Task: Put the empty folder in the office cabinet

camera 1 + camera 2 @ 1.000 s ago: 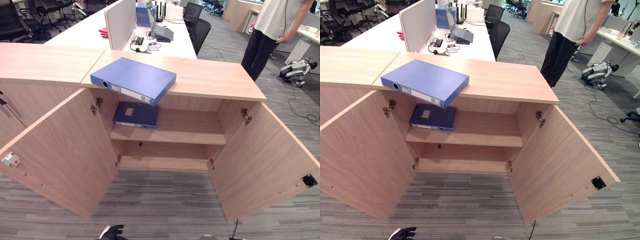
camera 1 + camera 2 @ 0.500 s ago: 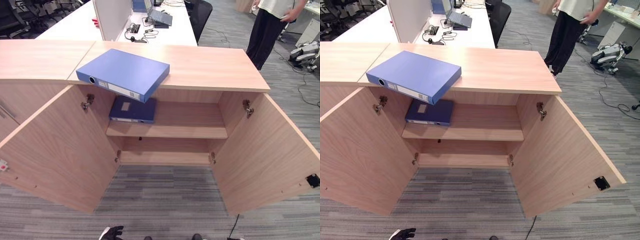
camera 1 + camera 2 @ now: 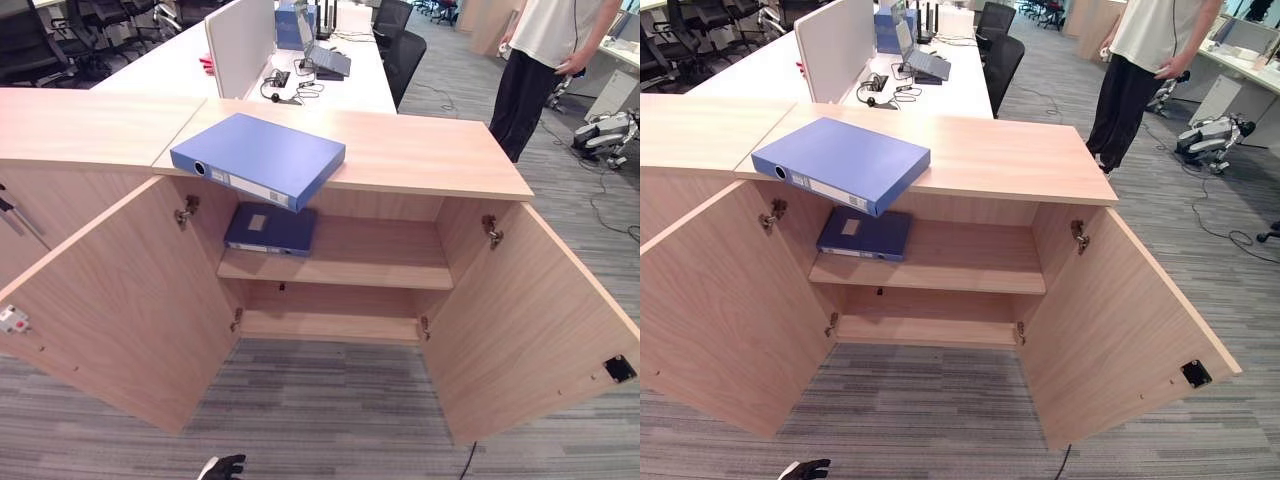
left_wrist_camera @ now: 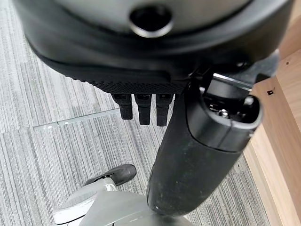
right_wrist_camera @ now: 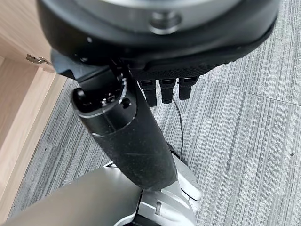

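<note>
Cabinet (image 3: 130,300) stands with both doors swung wide open. Blue folder (image 3: 258,158) lies flat on the cabinet top, its spine end jutting out past the front edge above the left door. It is well ahead of and above both hands, touched by neither.

A second, darker blue folder (image 3: 270,229) lies flat on the upper shelf (image 3: 370,262), at that shelf's left end, directly under the first one. Lower shelf sits beneath it.

Left hand (image 4: 141,106): hangs low over the grey carpet (image 4: 42,108), near the left door's foot. Fingers hang straight down, relaxed, thumb standing apart from them; nothing between them. Its tip also shows at the bottom edge of the head view (image 3: 222,467).

Right hand (image 5: 164,89): likewise hanging over the carpet, beside the right door's lower edge. Fingers straight and slack, thumb apart, holding nothing.

Beyond the cabinet, far from both hands: a white bench (image 3: 180,60) with a laptop (image 3: 322,58) and a divider panel (image 3: 240,40). A person (image 3: 545,60) in a pale top and dark trousers stands off to the far right.
</note>
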Controlling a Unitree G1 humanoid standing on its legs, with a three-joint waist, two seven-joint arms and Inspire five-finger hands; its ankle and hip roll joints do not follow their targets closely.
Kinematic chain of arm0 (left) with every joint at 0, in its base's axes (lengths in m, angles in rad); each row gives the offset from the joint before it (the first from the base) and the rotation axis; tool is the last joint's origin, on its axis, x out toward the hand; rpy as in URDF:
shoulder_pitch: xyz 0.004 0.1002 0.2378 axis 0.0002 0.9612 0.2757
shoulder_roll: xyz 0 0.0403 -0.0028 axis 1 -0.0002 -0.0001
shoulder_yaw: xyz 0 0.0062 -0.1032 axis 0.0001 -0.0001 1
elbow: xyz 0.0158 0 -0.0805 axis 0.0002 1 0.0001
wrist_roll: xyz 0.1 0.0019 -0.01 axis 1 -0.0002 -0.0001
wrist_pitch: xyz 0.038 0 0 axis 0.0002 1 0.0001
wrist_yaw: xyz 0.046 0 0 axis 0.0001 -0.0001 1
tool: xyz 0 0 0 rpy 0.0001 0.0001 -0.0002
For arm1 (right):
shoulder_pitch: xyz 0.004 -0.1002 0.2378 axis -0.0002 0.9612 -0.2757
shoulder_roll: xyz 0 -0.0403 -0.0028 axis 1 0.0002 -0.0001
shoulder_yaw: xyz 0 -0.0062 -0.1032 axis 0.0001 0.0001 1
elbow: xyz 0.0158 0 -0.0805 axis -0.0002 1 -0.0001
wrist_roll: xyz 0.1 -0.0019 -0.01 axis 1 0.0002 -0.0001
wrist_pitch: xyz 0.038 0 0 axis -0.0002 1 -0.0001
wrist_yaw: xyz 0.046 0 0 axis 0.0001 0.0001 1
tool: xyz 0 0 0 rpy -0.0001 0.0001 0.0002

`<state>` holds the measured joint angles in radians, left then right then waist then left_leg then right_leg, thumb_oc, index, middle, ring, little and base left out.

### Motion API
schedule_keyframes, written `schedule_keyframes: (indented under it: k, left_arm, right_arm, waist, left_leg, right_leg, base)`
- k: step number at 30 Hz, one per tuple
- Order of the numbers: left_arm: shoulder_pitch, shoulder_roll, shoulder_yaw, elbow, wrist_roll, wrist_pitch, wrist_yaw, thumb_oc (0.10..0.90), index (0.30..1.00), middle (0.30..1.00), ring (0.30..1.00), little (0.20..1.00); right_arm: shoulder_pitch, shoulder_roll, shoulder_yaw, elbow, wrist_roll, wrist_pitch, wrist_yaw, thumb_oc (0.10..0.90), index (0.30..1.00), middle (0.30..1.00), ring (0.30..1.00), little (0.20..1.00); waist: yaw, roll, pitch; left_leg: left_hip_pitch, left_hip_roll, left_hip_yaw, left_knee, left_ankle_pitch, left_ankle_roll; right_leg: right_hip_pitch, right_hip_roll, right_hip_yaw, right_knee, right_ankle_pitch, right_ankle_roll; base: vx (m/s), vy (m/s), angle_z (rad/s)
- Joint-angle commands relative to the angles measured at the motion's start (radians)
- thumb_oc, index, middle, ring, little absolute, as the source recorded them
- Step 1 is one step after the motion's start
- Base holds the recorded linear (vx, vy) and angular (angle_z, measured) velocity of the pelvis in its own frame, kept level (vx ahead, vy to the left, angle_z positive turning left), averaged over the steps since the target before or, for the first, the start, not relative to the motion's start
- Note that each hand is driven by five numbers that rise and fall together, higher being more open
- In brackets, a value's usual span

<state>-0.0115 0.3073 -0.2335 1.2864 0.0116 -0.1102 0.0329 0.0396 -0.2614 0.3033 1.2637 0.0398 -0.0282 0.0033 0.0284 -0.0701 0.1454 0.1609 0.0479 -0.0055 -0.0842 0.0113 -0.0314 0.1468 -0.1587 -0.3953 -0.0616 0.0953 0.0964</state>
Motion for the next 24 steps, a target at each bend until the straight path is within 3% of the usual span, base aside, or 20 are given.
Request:
schedule_keyframes:
  k: [1,9,10,11,13,17,19,21,23,24]
  left_arm:
    - [-0.075,-0.01,-0.022,0.004,-0.007,-0.026,0.008,0.8,0.9,0.9,0.9,0.9]
    - [-0.089,-0.006,-0.018,-0.009,-0.027,-0.027,0.011,0.8,0.9,0.9,0.9,0.9]
    - [-0.097,-0.004,-0.022,-0.015,-0.042,-0.028,0.009,0.8,0.9,0.9,0.9,0.9]
    - [-0.097,-0.004,-0.022,-0.015,-0.042,-0.028,0.009,0.8,0.9,0.9,0.9,0.9]
    - [-0.106,0.002,-0.026,-0.025,-0.053,-0.027,0.004,0.8,0.9,0.9,0.9,0.9]
    - [-0.121,-0.004,-0.033,-0.03,-0.066,-0.024,0.003,0.8,0.9,0.9,0.9,0.9]
    - [-0.123,-0.006,-0.039,-0.03,-0.071,-0.024,0.002,0.8,0.9,0.9,0.9,0.9]
    - [-0.114,-0.013,-0.045,-0.023,-0.06,-0.02,-0.002,0.8,0.9,0.9,0.9,0.9]
    - [-0.099,-0.015,-0.045,-0.018,-0.052,-0.015,-0.005,0.8,0.9,0.9,0.9,0.9]
    - [-0.094,-0.013,-0.045,-0.017,-0.051,-0.012,-0.006,0.8,0.9,0.9,0.9,0.9]
  right_arm:
    - [-0.078,-0.019,0.034,0.025,-0.007,-0.023,-0.005,0.8,0.9,0.9,0.9,0.9]
    - [-0.082,-0.04,0.019,0.039,0.003,-0.024,-0.016,0.8,0.9,0.9,0.9,0.9]
    - [-0.089,-0.051,0.011,0.045,0.012,-0.025,-0.019,0.8,0.9,0.9,0.9,0.9]
    - [-0.089,-0.051,0.011,0.046,0.012,-0.025,-0.019,0.8,0.9,0.9,0.9,0.9]
    - [-0.097,-0.064,0.002,0.052,0.017,-0.022,-0.022,0.8,0.9,0.9,0.9,0.9]
    - [-0.117,-0.087,-0.009,0.061,0.022,-0.019,-0.039,0.8,0.9,0.9,0.9,0.9]
    - [-0.125,-0.095,-0.011,0.071,0.025,-0.014,-0.043,0.8,0.9,0.9,0.9,0.9]
    - [-0.126,-0.094,-0.008,0.078,0.017,-0.011,-0.048,0.8,0.9,0.9,0.9,0.9]
    - [-0.127,-0.096,-0.004,0.084,0.004,-0.01,-0.051,0.8,0.9,0.9,0.9,0.9]
    - [-0.129,-0.097,-0.005,0.085,0.002,-0.01,-0.054,0.8,0.9,0.9,0.9,0.9]
  waist:
    - [0.007,0.016,0.04]
    - [0.008,0.025,0.051]
    - [0.009,0.026,0.068]
    - [0.007,0.027,0.066]
    - [0.006,0.025,0.084]
    - [0.01,0.025,0.13]
    - [0.008,0.031,0.143]
    - [0.017,0.032,0.139]
    - [0.035,0.051,0.137]
    - [0.044,0.06,0.137]
  left_leg:
    - [0.023,0.018,0.06,-0.003,-0.092,-0.034]
    - [0.004,0.049,0.038,0.012,-0.077,-0.061]
    - [-0.059,0.056,0.028,0.13,-0.091,-0.081]
    - [-0.066,0.056,0.026,0.139,-0.095,-0.081]
    - [-0.134,0.055,0.026,0.272,-0.104,-0.111]
    - [-0.267,0.039,-0.021,0.525,-0.009,-0.147]
    - [-0.313,0.071,0.012,0.517,0.033,-0.151]
    - [-0.335,0.109,0.05,0.417,0.019,-0.131]
    - [-0.349,0.16,0.055,0.272,0.106,-0.128]
    - [-0.357,0.179,0.049,0.208,0.12,-0.123]
  right_leg:
    - [-0.034,-0.023,0.049,0.013,-0.096,0.059]
    - [-0.026,0.006,0.05,-0.007,-0.122,0.039]
    - [-0.026,0.014,0.055,0.001,-0.146,0.018]
    - [-0.028,0.014,0.054,0.002,-0.146,0.017]
    - [-0.015,0.02,0.049,-0.001,-0.168,-0.005]
    - [0.041,0.027,0.034,-0.021,-0.188,-0.036]
    - [0.053,0.033,0.022,-0.021,-0.202,-0.04]
    - [0.062,0.043,0.015,-0.015,-0.212,-0.035]
    - [0.082,0.068,0.024,0.0,-0.232,-0.027]
    - [0.09,0.078,0.028,0.01,-0.245,-0.025]
  base:
    - [0.01,-0.074,0.05]
    - [-0.01,-0.082,0.06]
    - [-0.04,-0.132,0.16]
    - [-0.07,-0.142,0.1]
    - [-0.05,-0.1,0.13]
    - [-0.01,-0.088,0.58]
    - [0.05,-0.022,0.4]
    - [0.17,0.004,0.1]
    - [0.25,0.061,0.03]
    - [0.26,0.083,-0.04]
